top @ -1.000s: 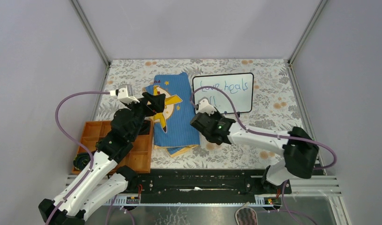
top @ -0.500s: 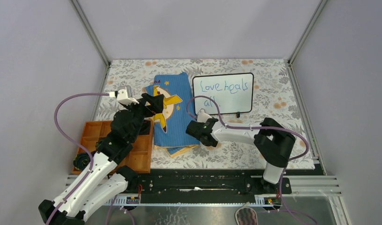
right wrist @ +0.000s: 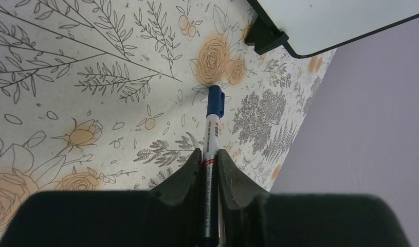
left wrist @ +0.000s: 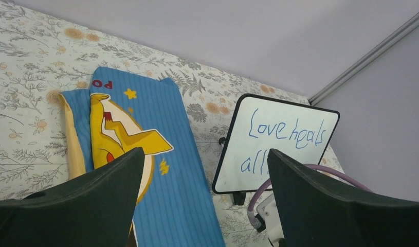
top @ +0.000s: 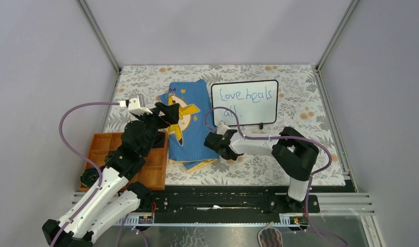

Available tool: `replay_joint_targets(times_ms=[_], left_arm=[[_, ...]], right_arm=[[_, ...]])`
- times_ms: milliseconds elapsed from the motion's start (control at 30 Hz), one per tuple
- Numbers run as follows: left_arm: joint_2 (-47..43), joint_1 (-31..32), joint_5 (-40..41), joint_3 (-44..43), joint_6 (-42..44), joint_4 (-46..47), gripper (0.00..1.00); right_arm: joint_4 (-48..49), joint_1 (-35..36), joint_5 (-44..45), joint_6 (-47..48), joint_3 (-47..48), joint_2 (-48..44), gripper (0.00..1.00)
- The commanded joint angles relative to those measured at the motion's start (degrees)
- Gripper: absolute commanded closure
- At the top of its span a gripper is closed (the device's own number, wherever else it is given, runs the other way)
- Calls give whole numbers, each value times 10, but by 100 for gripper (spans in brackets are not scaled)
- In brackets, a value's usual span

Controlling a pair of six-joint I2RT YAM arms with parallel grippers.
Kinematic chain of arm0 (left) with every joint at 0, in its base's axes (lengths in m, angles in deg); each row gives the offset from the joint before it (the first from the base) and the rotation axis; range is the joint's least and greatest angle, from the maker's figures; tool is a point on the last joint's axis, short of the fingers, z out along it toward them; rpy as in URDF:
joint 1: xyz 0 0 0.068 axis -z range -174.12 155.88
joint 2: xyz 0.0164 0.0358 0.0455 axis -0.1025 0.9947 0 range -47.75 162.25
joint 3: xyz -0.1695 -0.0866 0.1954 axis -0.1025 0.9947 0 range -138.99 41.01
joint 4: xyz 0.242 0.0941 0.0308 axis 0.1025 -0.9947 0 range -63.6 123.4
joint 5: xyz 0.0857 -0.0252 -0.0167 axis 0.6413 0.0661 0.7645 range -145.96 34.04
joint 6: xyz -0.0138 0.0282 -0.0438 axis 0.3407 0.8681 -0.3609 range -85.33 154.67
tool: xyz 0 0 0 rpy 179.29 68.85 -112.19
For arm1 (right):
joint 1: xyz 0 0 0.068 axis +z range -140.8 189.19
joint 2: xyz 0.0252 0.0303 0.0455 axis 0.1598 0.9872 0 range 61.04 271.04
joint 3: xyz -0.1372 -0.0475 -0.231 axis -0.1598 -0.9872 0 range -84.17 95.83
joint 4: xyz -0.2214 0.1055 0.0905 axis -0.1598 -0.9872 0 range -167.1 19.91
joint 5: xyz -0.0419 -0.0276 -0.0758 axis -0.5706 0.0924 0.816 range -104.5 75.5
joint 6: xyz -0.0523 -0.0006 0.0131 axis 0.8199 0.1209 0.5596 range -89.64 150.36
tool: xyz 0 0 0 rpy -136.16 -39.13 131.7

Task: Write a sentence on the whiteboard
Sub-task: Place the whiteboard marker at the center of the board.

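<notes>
Top external view: the whiteboard (top: 244, 102) sits at the far side of the floral desk (top: 299, 103), just right of the blue cartoon-print cloth (top: 192, 131). On it the sentence (top: 247, 95) reads "Love heals" in thin blue marker, with "all" on a second line below at the left.

My right claw (top: 218, 145) is low over the desk, in front of the middle of the board's near edge and well right of the cloth. In the right wrist view this claw (right wrist: 211, 157) is pressed onto a marker (right wrist: 211, 139), pinching its white barrel between both fingers. The marker's blue cap (right wrist: 215, 100) points out over the flower print toward one of the board's black feet (right wrist: 266, 38). I cannot tell whether the cap touches the desk.

My left claw (top: 171, 110) hangs over the left part of the cloth. In the left wrist view its fingers (left wrist: 109, 185) are spread wide with nothing between them, and the cloth and the written board show through the gap. An orange compartment tray (top: 102, 146) lies on the near left of the desk, partly under my left arm.
</notes>
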Motion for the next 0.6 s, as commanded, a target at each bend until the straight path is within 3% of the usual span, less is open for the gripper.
replay_joint_targets(times_ms=[0, 567], left_arm=[[4, -4, 2, 4, 11, 19, 5], [15, -4, -6, 5, 9, 17, 5]], right_arm=[[49, -13, -89, 0, -12, 24, 95], [93, -17, -146, 9, -33, 28, 82]])
